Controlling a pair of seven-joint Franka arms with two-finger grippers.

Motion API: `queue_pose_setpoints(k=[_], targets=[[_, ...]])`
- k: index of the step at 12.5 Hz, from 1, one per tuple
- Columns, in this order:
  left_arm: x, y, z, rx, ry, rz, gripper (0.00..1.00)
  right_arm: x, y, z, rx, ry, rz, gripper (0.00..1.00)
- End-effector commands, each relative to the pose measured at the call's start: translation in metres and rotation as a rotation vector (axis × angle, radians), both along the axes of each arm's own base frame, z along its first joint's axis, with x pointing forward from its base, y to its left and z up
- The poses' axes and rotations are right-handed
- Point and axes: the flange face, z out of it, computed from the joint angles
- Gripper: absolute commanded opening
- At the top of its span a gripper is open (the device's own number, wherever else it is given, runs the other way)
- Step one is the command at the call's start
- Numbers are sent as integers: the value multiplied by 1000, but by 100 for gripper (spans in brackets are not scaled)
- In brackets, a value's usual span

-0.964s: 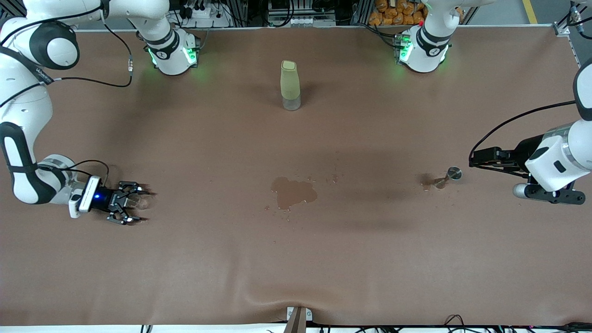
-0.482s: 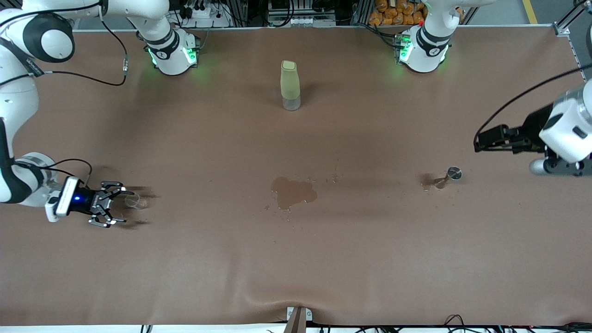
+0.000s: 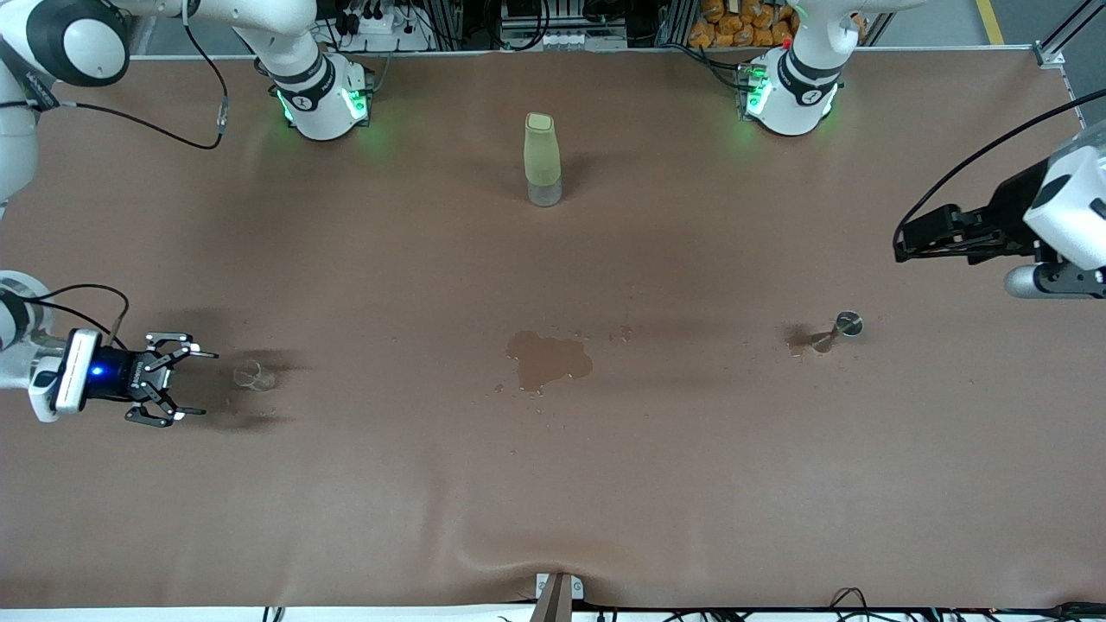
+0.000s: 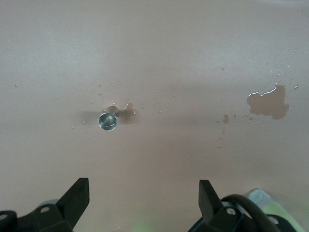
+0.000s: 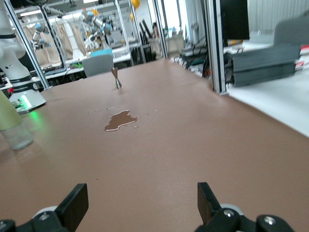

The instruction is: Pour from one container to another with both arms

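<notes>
Glass cup [image 3: 251,375] stands upright on the table [image 3: 553,484], well toward the right arm's end from the puddle [image 3: 548,359]. Right gripper [image 3: 179,378] is raised over the table, moving up and away from the cup, on the side away from the puddle, fingers wide, holding nothing. Jigger [image 3: 842,329] stands well toward the left arm's end from the puddle, small wet patch touching it. Left gripper [image 3: 902,244] hangs up in the air, not over the jigger, fingers wide, empty. Green bottle [image 3: 542,159] stands farther from the front camera than the puddle, untouched. Judgement: nothing is gripped now. To regrasp well, slide the fingers either side of the cup, centred, close gently; thin glass tips and slips easily.
</notes>
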Motion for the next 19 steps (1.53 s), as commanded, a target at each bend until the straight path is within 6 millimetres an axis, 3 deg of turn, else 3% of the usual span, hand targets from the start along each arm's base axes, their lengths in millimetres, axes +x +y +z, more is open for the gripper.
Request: queue_pose_setpoints(k=[1,3,5,8,10,12,15,19], targets=[[-31,11,17,31,-17,6,100,14,18,62,-114,70,-13,100],[-47,17,10,44,-3,20,100,20,38,129,-254,119,-52,100],[-62,19,11,72,-17,23,100,20,64,177,-391,189,-76,100],[-89,24,7,117,-91,31,100,13,102,228,-558,277,-121,100],[-95,22,9,139,-96,98,100,2,123,258,-667,320,-159,100],[-96,20,12,145,-106,165,100,-32,144,283,-746,343,-208,100],[-94,20,12,150,-113,164,100,-71,138,315,-863,378,-291,100],[-92,19,10,148,-113,161,100,-83,87,324,-901,463,-446,100]])
